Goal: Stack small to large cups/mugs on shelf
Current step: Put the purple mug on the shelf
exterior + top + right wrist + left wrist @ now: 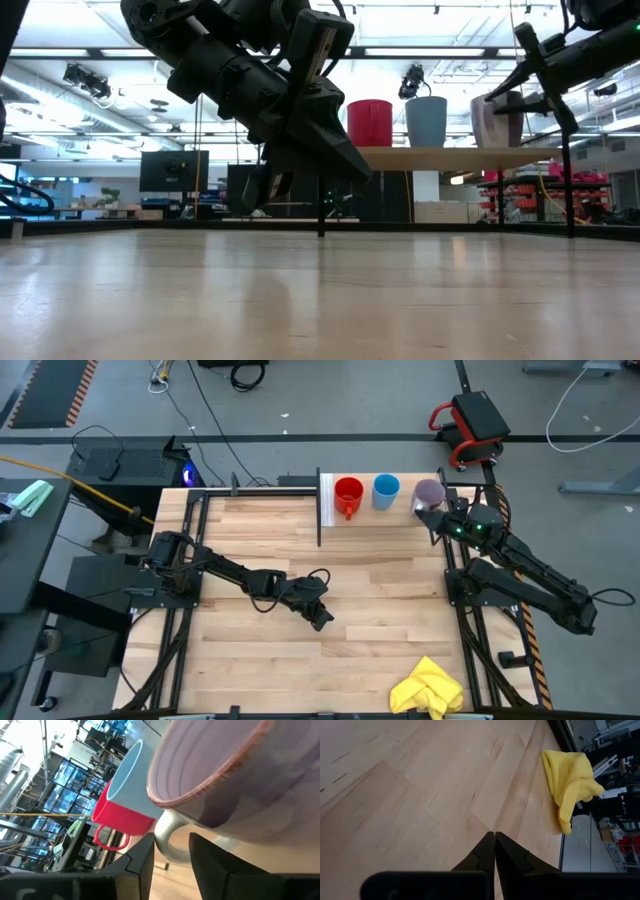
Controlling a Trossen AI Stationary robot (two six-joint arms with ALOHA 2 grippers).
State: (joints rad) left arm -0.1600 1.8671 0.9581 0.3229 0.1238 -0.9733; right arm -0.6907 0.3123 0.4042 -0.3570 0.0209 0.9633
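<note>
Right gripper (170, 862) at the purple-grey cup (429, 492), fingers parted either side of its handle (167, 840), not clamped. Past it on the shelf (400, 510): light-blue cup (386, 491), then red mug (348, 495) by the white end panel. Left gripper (495, 851) clenched empty over mid-table; yellow cloth (570, 782) ahead of it near the table edge.

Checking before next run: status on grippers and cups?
Left gripper shut, mid-table, empty. Right gripper open at purple-grey cup, not gripping. Red mug, light-blue cup, purple-grey cup in a row on shelf. Nothing blocking.
</note>
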